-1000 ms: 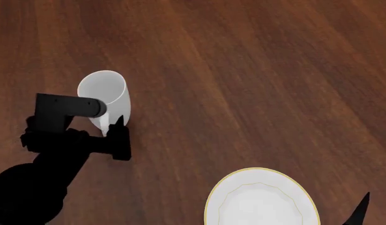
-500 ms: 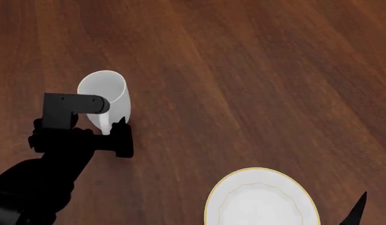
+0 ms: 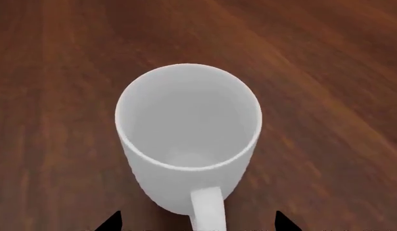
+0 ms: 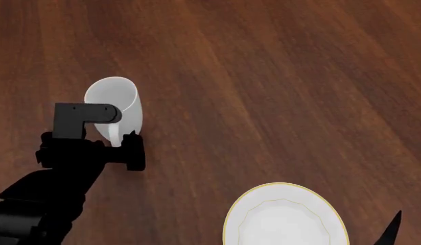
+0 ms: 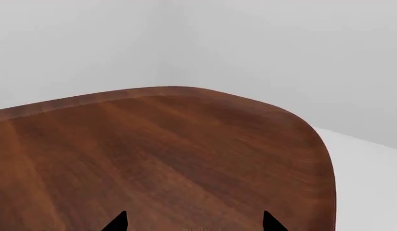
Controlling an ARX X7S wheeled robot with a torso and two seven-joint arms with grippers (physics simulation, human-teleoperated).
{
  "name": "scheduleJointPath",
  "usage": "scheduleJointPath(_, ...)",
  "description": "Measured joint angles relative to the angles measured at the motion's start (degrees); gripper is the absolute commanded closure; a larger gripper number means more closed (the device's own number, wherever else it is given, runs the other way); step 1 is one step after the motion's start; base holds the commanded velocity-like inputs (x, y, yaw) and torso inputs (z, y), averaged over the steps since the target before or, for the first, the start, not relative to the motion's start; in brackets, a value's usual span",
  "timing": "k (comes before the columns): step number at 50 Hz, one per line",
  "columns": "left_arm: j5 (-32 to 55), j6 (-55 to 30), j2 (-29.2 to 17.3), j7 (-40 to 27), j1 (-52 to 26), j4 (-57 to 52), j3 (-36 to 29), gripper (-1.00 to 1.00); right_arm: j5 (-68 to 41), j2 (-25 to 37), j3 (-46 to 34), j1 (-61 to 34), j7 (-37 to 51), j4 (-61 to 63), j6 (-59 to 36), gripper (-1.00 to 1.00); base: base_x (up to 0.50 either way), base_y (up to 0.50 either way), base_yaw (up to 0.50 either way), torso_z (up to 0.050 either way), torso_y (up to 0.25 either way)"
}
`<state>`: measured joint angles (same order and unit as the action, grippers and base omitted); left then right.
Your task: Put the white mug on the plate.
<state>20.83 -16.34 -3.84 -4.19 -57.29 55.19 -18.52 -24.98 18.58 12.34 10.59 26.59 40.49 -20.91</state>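
Observation:
The white mug [image 4: 115, 104] stands upright on the wooden table at the left, its handle turned toward my left arm. In the left wrist view the mug [image 3: 189, 139] fills the middle, and its handle [image 3: 208, 207] lies between the two spread fingertips. My left gripper [image 3: 197, 222] is open, with a tip on each side of the handle and not touching it. The white gold-rimmed plate [image 4: 285, 217] lies empty at the near right. My right gripper [image 5: 193, 222] is open and empty over bare table; one tip [image 4: 391, 229] shows beside the plate.
The dark wooden table [image 4: 279, 92] stretches between mug and plate. In the right wrist view the table's rounded far corner and edge [image 5: 314, 139] show against a pale floor and wall.
My left gripper has crept forward toward the mug, bringing its tips closer round the handle. The mug, the plate and the right arm have not moved.

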Motion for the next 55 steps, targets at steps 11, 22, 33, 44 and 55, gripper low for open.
scheduleJointPath(11, -0.93, 6.44, 1.77, 2.20, -3.61, 12.25, -0.53, -1.00, -0.06, 0.04, -0.01, 0.37, 0.04, -0.21, 0.49, -1.00, 0.00, 0.00, 0.00, 0.000, 0.000)
scheduleJointPath(22, -2.55, 9.06, 2.67, 3.63, -4.51, 17.22, 0.30, -1.00, -0.15, 0.02, -0.18, 0.57, 0.05, -0.53, 0.97, -1.00, 0.00, 0.00, 0.00, 0.000, 0.000)
scheduleJointPath(33, -4.81, 10.32, 3.16, 4.69, -4.50, 18.91, 2.61, 1.00, -0.24, 0.09, -0.25, 0.74, 0.20, -0.69, 1.20, -1.00, 0.00, 0.00, 0.00, 0.000, 0.000)
scheduleJointPath(44, -6.09, 12.86, 3.64, 6.25, -4.06, 19.67, 3.79, 1.00, -0.38, 0.23, -0.28, 0.83, 0.44, -0.67, 1.26, -1.00, 0.00, 0.00, 0.00, 0.000, 0.000)
scheduleJointPath(55, -5.96, 14.12, 3.61, 6.89, -3.88, 19.81, 3.20, 1.00, -0.58, 0.39, -0.22, 1.03, 0.64, -0.58, 1.38, -1.00, 0.00, 0.00, 0.00, 0.000, 0.000)
